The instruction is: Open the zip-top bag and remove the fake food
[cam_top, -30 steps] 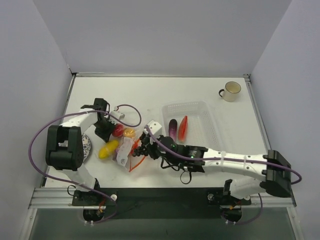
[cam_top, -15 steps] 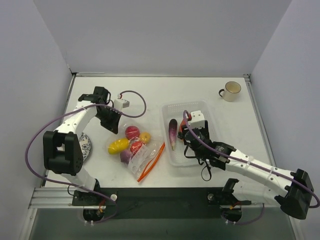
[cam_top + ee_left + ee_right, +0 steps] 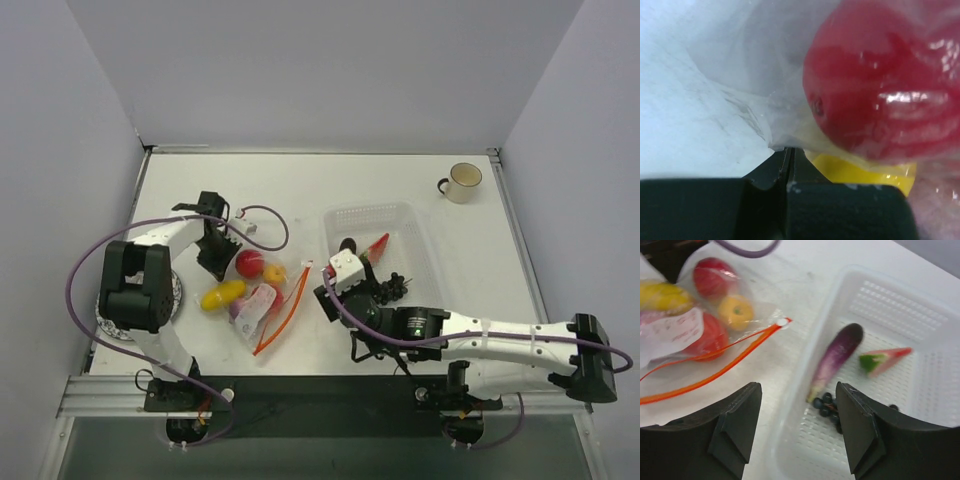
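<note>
The zip-top bag lies left of centre, its orange-red zip strip open toward the basket. It holds a red fruit, an orange-yellow piece, a yellow lemon and another red fruit. My left gripper is shut on the bag's far left corner; its tips pinch clear plastic beside the red fruit. My right gripper is open and empty above the basket's left rim. The eggplant, chili and grapes lie in the basket.
The white mesh basket stands right of centre. A cream mug is at the far right back. A patterned plate lies under the left arm's base. A purple cable loops behind the bag.
My right gripper has moved from over the basket's middle toward its left rim, open. The grapes now lie in the basket. The bag shifted slightly left.
</note>
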Robot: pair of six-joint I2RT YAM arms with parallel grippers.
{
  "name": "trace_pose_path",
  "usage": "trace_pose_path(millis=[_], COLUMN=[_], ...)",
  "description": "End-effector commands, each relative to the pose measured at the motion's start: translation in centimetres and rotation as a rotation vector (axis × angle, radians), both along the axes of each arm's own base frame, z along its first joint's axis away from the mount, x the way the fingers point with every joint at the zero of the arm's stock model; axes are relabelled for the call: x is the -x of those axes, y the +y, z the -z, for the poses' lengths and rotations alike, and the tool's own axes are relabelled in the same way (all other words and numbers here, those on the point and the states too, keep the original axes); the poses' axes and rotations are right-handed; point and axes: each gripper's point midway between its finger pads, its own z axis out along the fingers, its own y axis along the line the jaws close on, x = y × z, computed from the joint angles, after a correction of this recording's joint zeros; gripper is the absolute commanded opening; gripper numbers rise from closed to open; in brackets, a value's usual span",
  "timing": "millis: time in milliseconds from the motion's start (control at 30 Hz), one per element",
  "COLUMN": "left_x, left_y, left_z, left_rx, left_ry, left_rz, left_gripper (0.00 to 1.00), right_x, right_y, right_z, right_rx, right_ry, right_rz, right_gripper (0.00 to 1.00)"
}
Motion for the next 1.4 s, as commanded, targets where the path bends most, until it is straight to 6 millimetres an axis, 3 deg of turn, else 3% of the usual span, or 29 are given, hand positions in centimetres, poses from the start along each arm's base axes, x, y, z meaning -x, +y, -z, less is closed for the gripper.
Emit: trace_pose_path(millis=[0,133,167,233,267,333,533,867,967,1067,1267,1367], left_x=[-3.1,-2.3,-2.1,-1.5,-1.2,-0.7,-0.3,-0.2,-0.1,0.1,0.7,1.5], left_y=[1.0,0.1,-0.1,-0.4,-0.7,-0.8,-0.7,-0.7,-0.8,-1.3,-2.8,-3.6], left_z=[0.9,1.7,1.9,2.2,2.3,2.6,3.0,3.0,3.1,2.8,1.5,0.9], left_rx=[-0.112,-0.144,-0.145,-0.145,-0.142,-0.136,-0.137,-0.135,-0.131,-0.104,-0.019,0.032], left_ry=[-0.122,-0.11,-0.108,-0.094,-0.088,-0.073,-0.058,-0.058,-0.05,-0.039,-0.017,0.017], left_rz=[0.024,0.065,0.07,0.079,0.088,0.087,0.095,0.107,0.114,0.121,0.12,0.133], left_gripper=[0.0,0.0,0.0,0.0,0.0,0.0,0.0,0.0,0.0,0.0,0.0,0.0], right_x=[2.1,3.0,3.1,3.6,3.5,3.6,3.7,2.5,1.5,-0.4,-2.6,-3.2], right_y=[6.1,10.6,11.8,13.5,14.6,15.7,18.6,18.9,18.9,19.2,20.5,20.7], right_z=[1.1,4.8,4.5,6.0,5.5,6.9,8.0,11.4,11.8,11.8,12.9,13.7], right_rx=[-0.044,0.001,-0.028,-0.023,-0.044,-0.017,-0.038,-0.016,0.0,0.016,-0.032,-0.044], right_ry=[0.016,0.085,0.087,0.121,0.118,0.14,0.184,0.268,0.253,0.212,0.22,0.224], right_rz=[-0.183,-0.283,-0.307,-0.355,-0.367,-0.392,-0.457,-0.434,-0.399,-0.352,-0.37,-0.355], right_gripper=[0.6,0.58,0.58,0.58,0.58,0.58,0.6,0.65,0.78,0.86,0.99,0.99])
